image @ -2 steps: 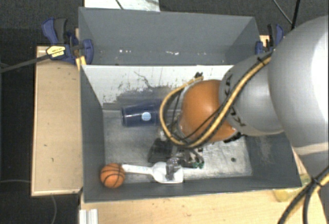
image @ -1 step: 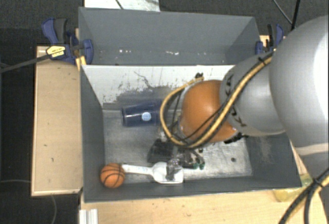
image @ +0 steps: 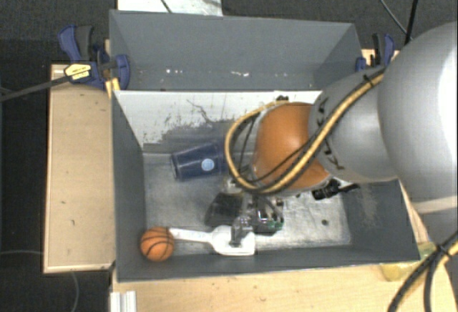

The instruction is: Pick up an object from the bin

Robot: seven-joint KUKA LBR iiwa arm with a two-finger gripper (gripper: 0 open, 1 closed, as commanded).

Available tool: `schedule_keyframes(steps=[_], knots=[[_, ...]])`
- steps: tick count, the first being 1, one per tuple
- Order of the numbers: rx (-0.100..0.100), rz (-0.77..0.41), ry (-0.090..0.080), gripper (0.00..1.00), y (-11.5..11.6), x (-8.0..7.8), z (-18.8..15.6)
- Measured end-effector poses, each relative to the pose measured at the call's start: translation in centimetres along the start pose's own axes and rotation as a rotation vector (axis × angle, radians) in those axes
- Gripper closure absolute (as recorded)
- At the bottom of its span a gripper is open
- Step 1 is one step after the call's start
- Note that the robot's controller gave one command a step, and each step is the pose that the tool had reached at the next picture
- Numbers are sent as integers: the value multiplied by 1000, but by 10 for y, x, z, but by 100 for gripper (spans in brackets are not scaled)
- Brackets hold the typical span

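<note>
My gripper hangs low over the front middle of the bin, right above the broad end of a white plastic scoop-like utensil. The utensil lies flat along the front wall with its handle pointing left. The gripper's tip seems to touch or nearly touch that broad end. A small orange basketball rests at the handle's left end, in the front left corner. A dark blue cup lies on its side behind and to the left of the gripper.
A dark, blocky shape sits just left of the gripper; whether it is a loose thing or part of the gripper is unclear. The arm with its orange cover and cables hides the bin's right middle.
</note>
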State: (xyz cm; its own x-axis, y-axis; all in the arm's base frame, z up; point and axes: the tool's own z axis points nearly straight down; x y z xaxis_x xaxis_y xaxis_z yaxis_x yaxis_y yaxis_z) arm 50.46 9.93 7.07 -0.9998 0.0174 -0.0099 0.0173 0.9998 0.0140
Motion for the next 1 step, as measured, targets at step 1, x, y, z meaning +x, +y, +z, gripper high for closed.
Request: schedule_keyframes(steps=[1], knots=[[4, 94, 11, 100, -13, -27, -4]])
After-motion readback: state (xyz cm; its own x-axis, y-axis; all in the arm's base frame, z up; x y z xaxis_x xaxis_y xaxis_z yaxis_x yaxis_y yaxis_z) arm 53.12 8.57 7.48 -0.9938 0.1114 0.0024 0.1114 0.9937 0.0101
